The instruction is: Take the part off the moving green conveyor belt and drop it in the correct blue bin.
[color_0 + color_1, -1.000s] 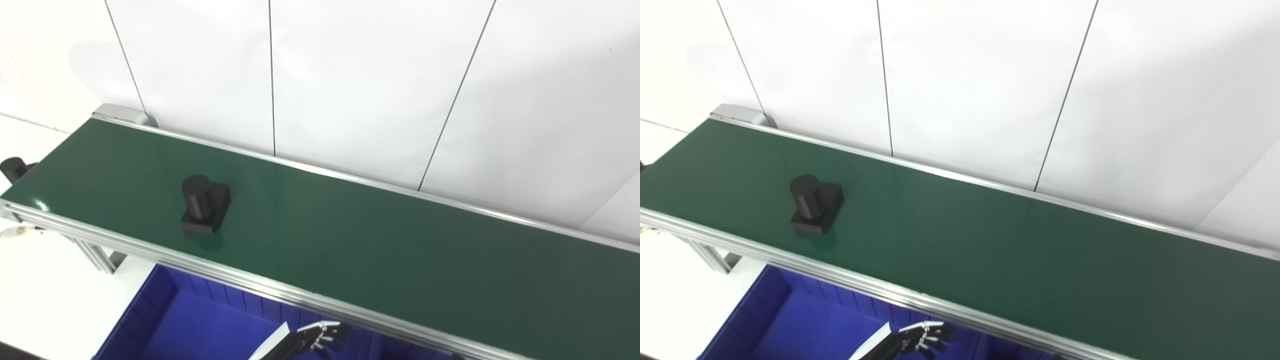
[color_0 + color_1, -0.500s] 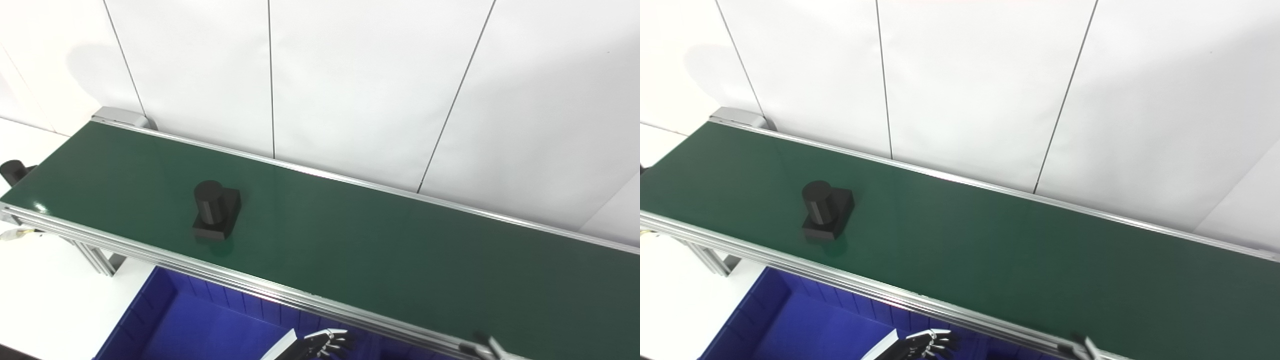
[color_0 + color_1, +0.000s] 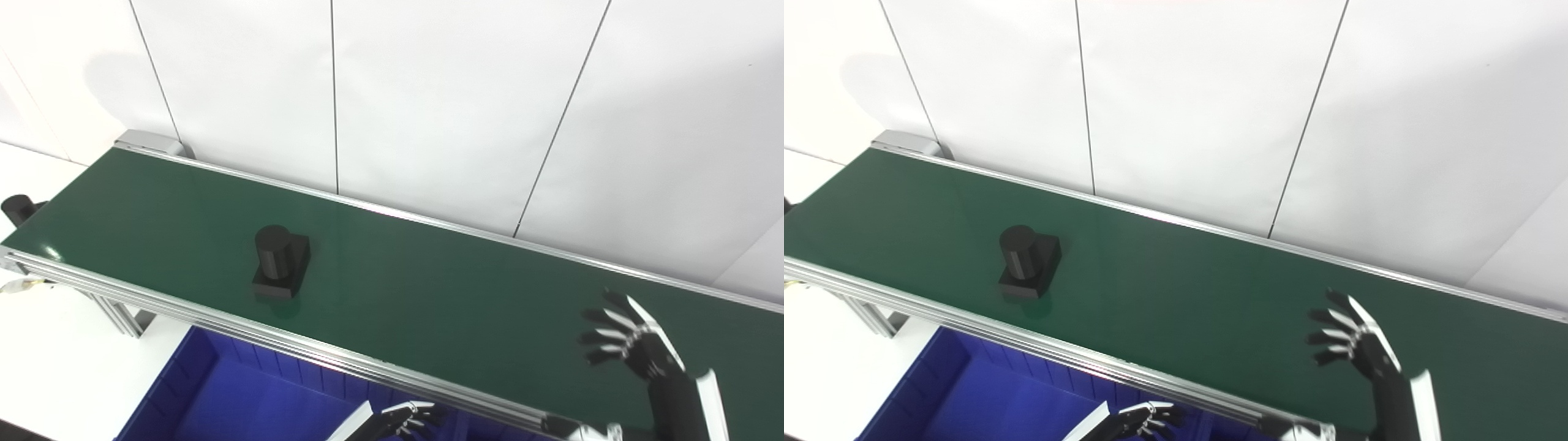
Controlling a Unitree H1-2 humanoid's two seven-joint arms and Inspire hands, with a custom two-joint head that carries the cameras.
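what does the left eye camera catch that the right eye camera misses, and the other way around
The left eye view shows more of a small black object off the belt's left end, and of a pale bit below the belt's near left corner.

Only the right eye view shows nothing extra that I can make out; it just frames everything shifted left.

Both show the black part standing on the green belt, the right hand raised over the belt with fingers spread, the left hand low over the blue bin, and the white panelled wall.

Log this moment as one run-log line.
part: on belt, untouched | right hand: open above belt | left hand: open over bin
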